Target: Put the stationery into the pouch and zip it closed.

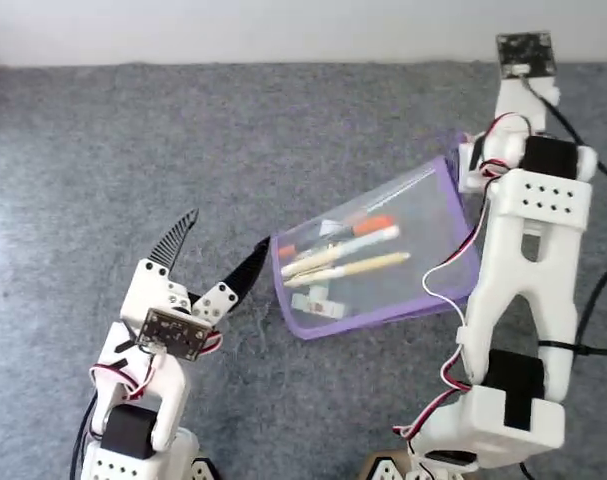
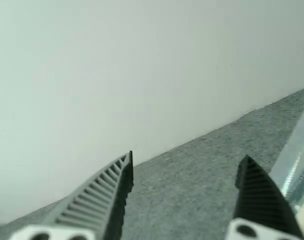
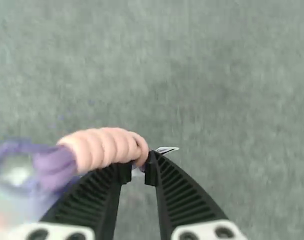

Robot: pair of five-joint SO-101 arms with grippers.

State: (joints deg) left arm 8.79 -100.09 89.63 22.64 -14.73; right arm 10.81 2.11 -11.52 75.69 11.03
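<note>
A clear pouch (image 1: 403, 262) with purple edging is held up at its right end over the grey table, holding several pens (image 1: 348, 250) and a small white item (image 1: 318, 305). My right gripper (image 3: 137, 167) is shut on a pink coiled pull (image 3: 104, 146) with a small white tag at the pouch's purple corner (image 3: 39, 165). In the high view this gripper (image 1: 471, 165) is at the pouch's far right corner, mostly under the arm. My left gripper (image 1: 229, 228) stands open just left of the pouch, one fingertip close to its far left corner, with nothing between its fingers (image 2: 109, 195). The pouch's edge (image 2: 298, 162) shows beside it.
Grey felt-like cloth (image 1: 163, 130) covers the table, with a pale wall (image 2: 141, 70) beyond its far edge. The right arm's white body (image 1: 528, 300) and its wires lie over the pouch's right side. Bare cloth stretches to the left and behind the pouch.
</note>
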